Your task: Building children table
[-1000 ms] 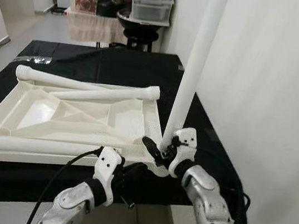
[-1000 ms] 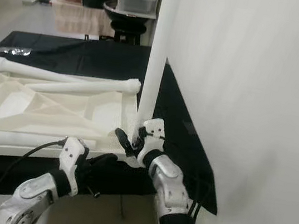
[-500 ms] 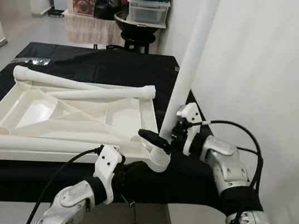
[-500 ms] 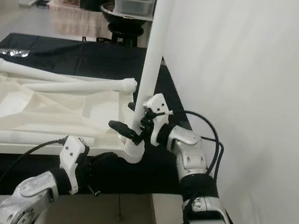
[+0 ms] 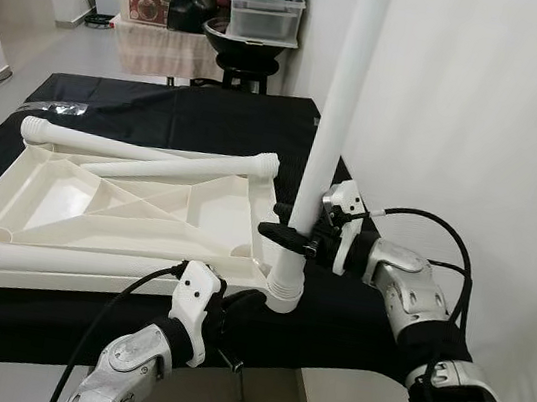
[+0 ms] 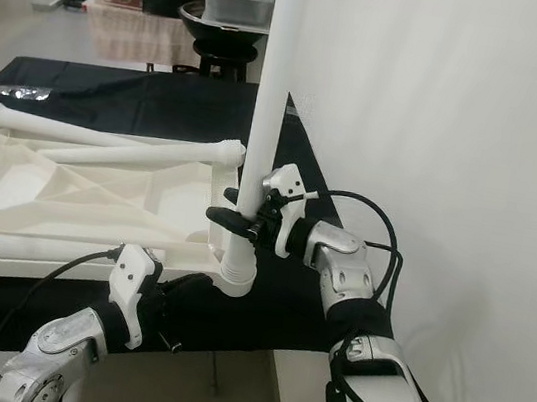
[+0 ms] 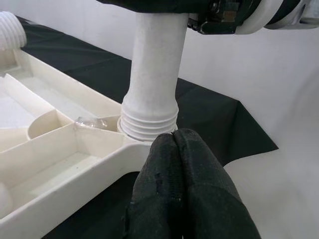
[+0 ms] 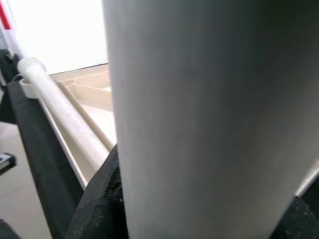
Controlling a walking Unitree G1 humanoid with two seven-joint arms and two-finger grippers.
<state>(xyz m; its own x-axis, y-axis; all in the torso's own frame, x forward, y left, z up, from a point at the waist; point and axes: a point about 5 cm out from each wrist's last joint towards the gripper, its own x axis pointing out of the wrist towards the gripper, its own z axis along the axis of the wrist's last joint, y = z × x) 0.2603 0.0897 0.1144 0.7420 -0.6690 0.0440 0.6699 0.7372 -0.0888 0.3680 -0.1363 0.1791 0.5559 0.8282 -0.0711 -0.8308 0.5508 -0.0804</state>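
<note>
Black-draped table (image 5: pixel 161 109) against a white wall (image 5: pixel 480 142), storage boxes (image 5: pixel 268 4) on low furniture beyond the far end. On the cloth, upside down: a cream plastic tabletop (image 5: pixel 125 215), ribbed underside showing. Across its far edge, two loose white legs (image 5: pixel 144 154) lying flat; along its near edge, a third leg (image 5: pixel 47 262). At the near right corner, one upright leg (image 5: pixel 333 120), threaded foot seated in the corner socket (image 7: pixel 149 130). Right gripper (image 5: pixel 288 236) clamped around that upright leg low on the shaft, one black finger before it, one behind. Left gripper (image 7: pixel 174 164) above table height at the near edge, just in front of the socket, fingers pressed together, holding nothing.
</note>
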